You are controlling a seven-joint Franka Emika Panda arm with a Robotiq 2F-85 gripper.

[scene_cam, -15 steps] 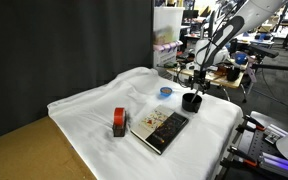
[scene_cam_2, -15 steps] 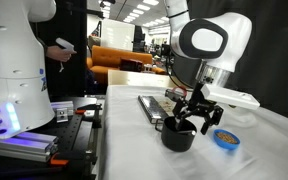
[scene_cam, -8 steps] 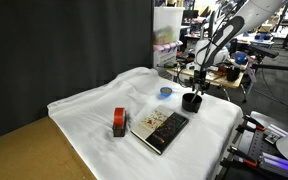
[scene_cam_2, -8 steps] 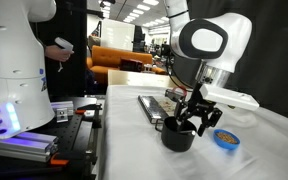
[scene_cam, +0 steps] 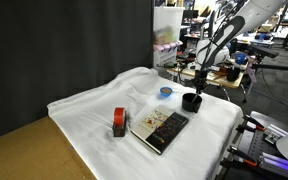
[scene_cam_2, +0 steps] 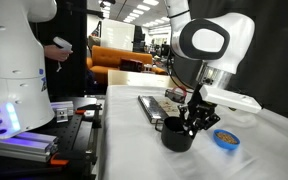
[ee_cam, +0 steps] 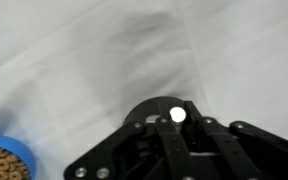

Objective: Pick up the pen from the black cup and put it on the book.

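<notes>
The black cup (scene_cam: 191, 101) stands on the white cloth just beyond the far end of the book (scene_cam: 160, 129), a flat dark cover with pale patches. My gripper (scene_cam: 197, 88) hangs straight down over the cup. In the wrist view the gripper (ee_cam: 177, 120) has its fingers drawn together on the pen (ee_cam: 177, 114), which shows only as a pale round end over the cup (ee_cam: 142, 112). In an exterior view the gripper (scene_cam_2: 197, 121) dips into the mouth of the cup (scene_cam_2: 178, 136), with the book (scene_cam_2: 152, 107) behind; the pen's shaft is hidden there.
A small blue round dish (scene_cam: 166, 92) holding brown bits lies near the cup, also seen as the blue dish (ee_cam: 4, 160). A red-and-black block (scene_cam: 119, 122) stands beside the book. The cloth-covered table ends at an edge (scene_cam_2: 106, 140) next to equipment and my own base.
The fingers have closed from wide open onto the pen's top. The arm, the cup and the book have stayed in place.
</notes>
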